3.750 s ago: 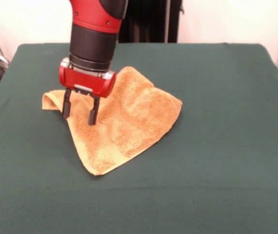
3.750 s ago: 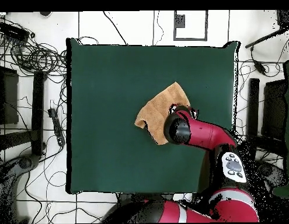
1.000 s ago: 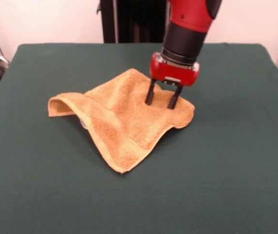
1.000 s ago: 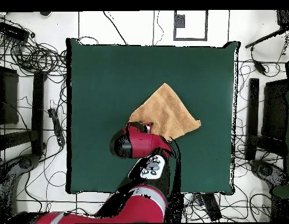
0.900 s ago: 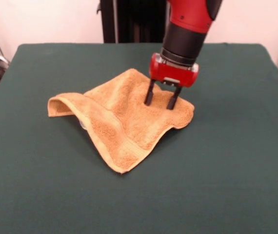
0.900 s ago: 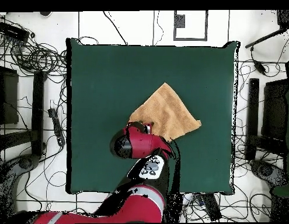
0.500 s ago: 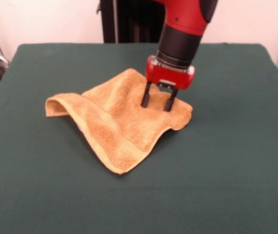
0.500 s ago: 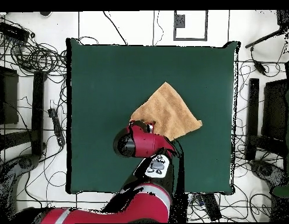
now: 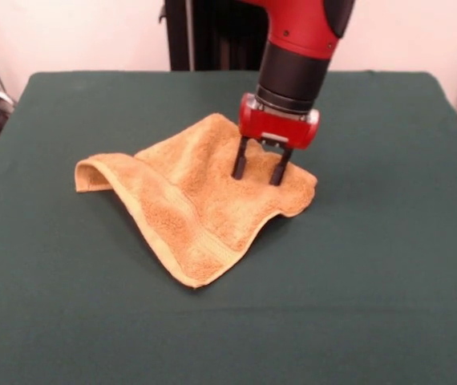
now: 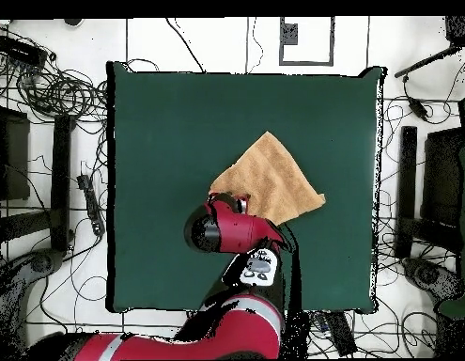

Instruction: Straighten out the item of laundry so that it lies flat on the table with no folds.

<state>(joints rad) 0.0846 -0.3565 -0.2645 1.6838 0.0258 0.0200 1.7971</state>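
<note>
1. The gripper [image 9: 256, 173] stands with its fingers [image 9: 239, 164] spread apart, tips down on the towel's [image 9: 200, 200] right part; nothing pinched.
2. The towel lies mid-table [image 9: 389, 265], rumpled; its left corner curls up.

The arm [image 9: 297, 48] points down, gripper [image 9: 257, 170] fingers [image 9: 239, 163] spread apart.

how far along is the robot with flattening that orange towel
Done: most of the towel is spread on the table. In hand: the open gripper stands on the towel's right part, tips at the cloth. Left: the left corner arches up in a fold, and ridges remain.
</note>
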